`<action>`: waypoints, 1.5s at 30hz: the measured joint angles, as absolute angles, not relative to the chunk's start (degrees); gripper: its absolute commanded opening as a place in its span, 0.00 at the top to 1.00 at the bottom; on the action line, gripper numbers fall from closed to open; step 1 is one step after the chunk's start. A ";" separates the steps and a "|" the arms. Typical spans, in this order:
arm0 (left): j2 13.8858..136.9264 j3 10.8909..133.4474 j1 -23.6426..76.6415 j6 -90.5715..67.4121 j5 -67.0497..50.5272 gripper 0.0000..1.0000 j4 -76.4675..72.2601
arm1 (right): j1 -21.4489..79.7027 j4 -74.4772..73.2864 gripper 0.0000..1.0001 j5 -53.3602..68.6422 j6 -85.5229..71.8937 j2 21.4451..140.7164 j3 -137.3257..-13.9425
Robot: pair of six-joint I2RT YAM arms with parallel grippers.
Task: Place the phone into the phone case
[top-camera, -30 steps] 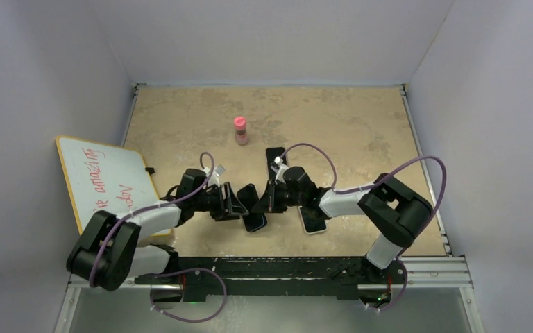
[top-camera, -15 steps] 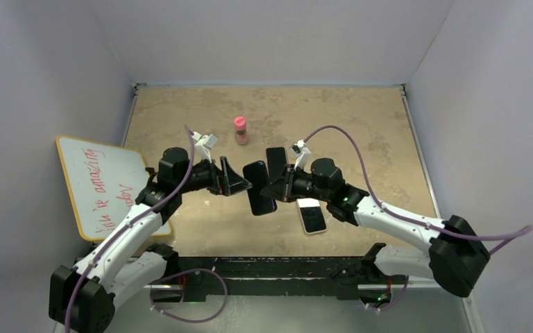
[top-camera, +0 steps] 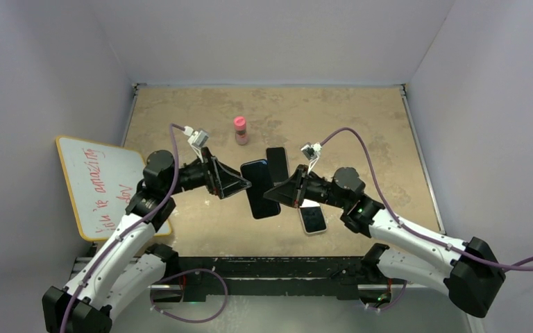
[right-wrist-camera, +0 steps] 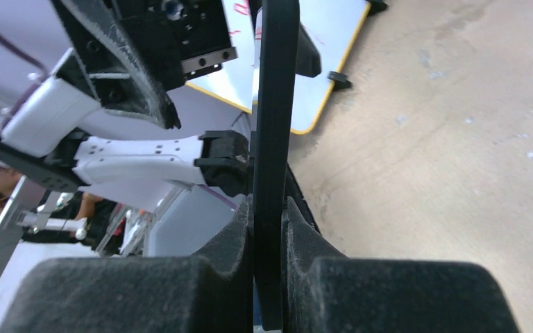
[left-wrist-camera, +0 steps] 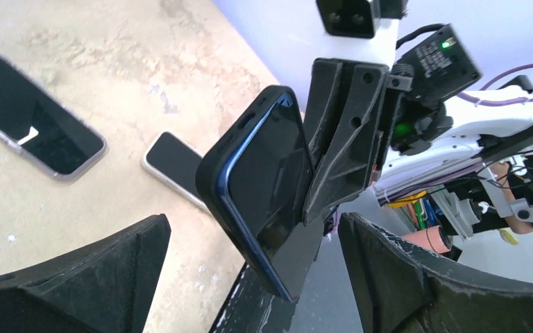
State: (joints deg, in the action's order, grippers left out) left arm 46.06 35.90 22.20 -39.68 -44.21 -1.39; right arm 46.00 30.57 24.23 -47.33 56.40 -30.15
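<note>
Above the middle of the table (top-camera: 361, 132), the right gripper (top-camera: 280, 193) is clamped tight on one long side of the phone case (top-camera: 260, 189), holding it tilted and clear of the surface. The phone (left-wrist-camera: 267, 173) sits in it, with a blue rim showing inside the black shell. Whether it is pressed fully home is hard to tell. The right wrist sees the case only edge-on. The left gripper (top-camera: 239, 183) stands just beside the case, jaws spread wide, holding nothing. A second phone (top-camera: 277, 161) lies flat, its near corner hidden behind the case. The right gripper covers the far end of a third phone (top-camera: 313, 220). The left arm covers a corner of the whiteboard (top-camera: 100, 182).
</note>
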 measured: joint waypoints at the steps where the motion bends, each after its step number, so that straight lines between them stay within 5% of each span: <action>1: 45.69 35.90 22.20 -40.25 -44.42 0.04 -2.48 | 46.00 31.86 1.00 25.23 -47.55 56.27 -30.02; 13: 42.83 30.52 22.20 -52.10 -46.54 0.18 -21.34 | 46.02 48.88 1.00 35.38 -55.00 60.05 -27.51; 20: 42.78 28.95 22.20 -56.58 -47.83 0.64 -29.06 | 46.02 52.49 1.00 36.53 -56.84 60.77 -26.76; 24: 43.35 27.86 22.13 -58.28 -48.01 1.00 -32.03 | 46.09 53.41 1.00 37.17 -57.06 61.19 -26.76; 32: 44.45 27.75 21.98 -60.47 -47.77 0.98 -31.59 | 46.00 52.49 1.00 37.04 -56.18 61.63 -26.74; 37: 44.49 28.12 21.87 -59.33 -47.57 0.35 -29.02 | 46.00 51.18 1.00 36.03 -56.42 61.49 -26.74; 45: 42.30 28.23 22.15 -59.07 -48.12 0.28 -26.85 | 46.09 51.57 1.00 28.75 -60.05 61.17 -26.76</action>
